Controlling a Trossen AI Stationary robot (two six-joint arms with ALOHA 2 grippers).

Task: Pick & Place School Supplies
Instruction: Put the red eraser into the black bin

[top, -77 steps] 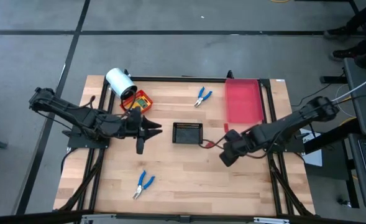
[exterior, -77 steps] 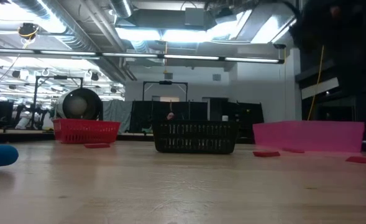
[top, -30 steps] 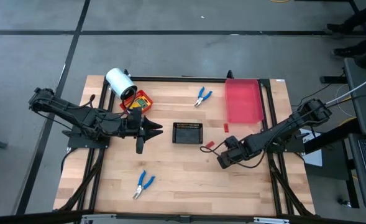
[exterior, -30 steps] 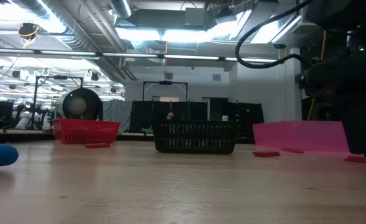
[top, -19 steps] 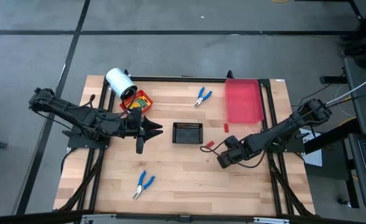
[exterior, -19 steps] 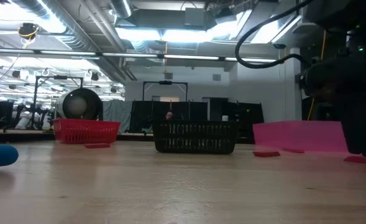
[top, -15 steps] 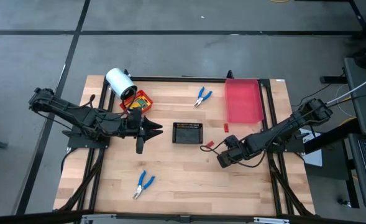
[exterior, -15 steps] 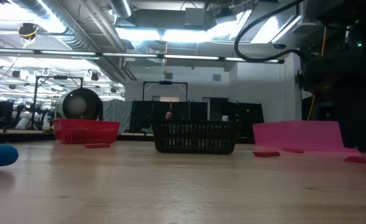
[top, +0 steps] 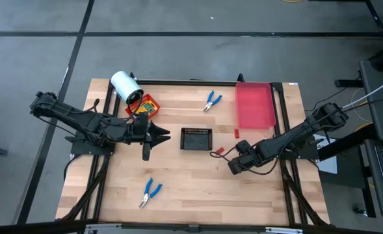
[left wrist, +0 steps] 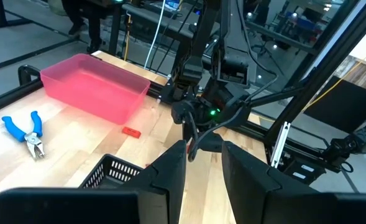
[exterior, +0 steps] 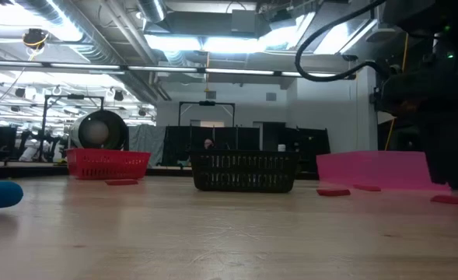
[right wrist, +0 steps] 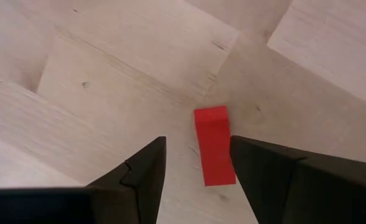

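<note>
A tiny red piece (right wrist: 214, 144) lies flat on the wood, also seen in the low view. My right gripper (right wrist: 195, 180) is open, low over it, one finger on either side, and I see no touch. In the high view the right gripper (top: 234, 162) is right of the black basket. A second red piece (top: 237, 132) lies by the pink tray. Blue-handled pliers lie near the far edge (top: 211, 100) and near the near edge (top: 150, 192). Yellow-orange boxes (top: 147, 104) sit in the red basket. My left gripper (top: 158, 136) waits open, left of the black basket.
The black basket (top: 196, 138) stands mid-table, the pink tray (top: 255, 104) at the far right, the red basket (exterior: 108, 163) and a white roll (top: 125, 86) at the far left. Bare wood lies along the near edge. My right arm (exterior: 446, 117) fills the low view's right side.
My right gripper came down toward the table and a little toward the near edge, over the red piece, between the oldest frames and a second ago. Since then it has kept almost still. Nothing on the table has moved.
</note>
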